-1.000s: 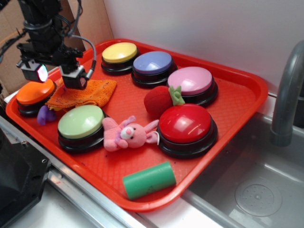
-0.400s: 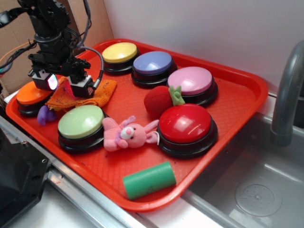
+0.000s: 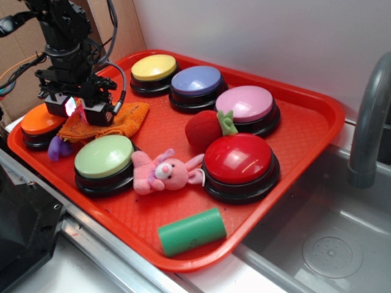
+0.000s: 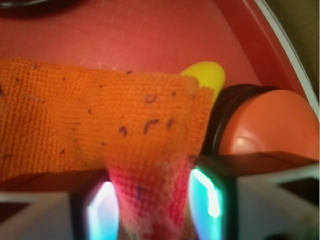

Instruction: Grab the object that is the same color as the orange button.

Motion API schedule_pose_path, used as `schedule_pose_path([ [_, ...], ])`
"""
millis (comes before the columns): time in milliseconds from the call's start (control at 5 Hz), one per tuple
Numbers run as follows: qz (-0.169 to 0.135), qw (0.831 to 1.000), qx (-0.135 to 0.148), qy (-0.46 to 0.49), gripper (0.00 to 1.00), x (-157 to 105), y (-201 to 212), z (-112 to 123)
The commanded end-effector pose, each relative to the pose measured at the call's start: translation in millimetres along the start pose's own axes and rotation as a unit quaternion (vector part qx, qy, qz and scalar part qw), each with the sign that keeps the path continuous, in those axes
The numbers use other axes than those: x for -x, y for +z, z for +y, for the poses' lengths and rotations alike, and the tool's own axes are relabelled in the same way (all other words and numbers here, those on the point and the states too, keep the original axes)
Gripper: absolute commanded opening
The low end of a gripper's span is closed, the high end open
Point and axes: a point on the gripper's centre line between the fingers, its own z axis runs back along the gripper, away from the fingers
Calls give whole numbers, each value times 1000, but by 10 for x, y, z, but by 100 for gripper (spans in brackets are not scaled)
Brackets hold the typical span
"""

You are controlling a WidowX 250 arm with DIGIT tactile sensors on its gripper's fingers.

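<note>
Since a second ago the gripper (image 3: 78, 110) has come down onto the cloth (image 3: 125, 117), and its fingers (image 4: 212, 197) now pinch a raised fold of it between them. The arm hides the cloth's middle in the exterior view; the wrist view cuts off its left edge and blurs the pinched part. The cloth is a loose orange knit with dark flecks, lying on the red tray (image 3: 305, 131) just beside the orange button (image 3: 38, 119), a glossy dome on a black base. A smooth yellow tip (image 4: 204, 75) pokes out behind the cloth; the rest of it is hidden.
</note>
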Motion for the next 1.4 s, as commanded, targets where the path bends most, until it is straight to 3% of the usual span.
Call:
schedule_pose_path([
  [0,-15,1000,-1,-5,0,-103,92,1],
  [400,-24,999,-21,-26,0,-193,463,-36],
  [600,-31,997,-23,-62,0,-264,945,-136],
  [1000,-21,988,70,-133,0,-310,1728,-528],
  [1200,-25,981,116,-156,0,-289,1905,-727],
])
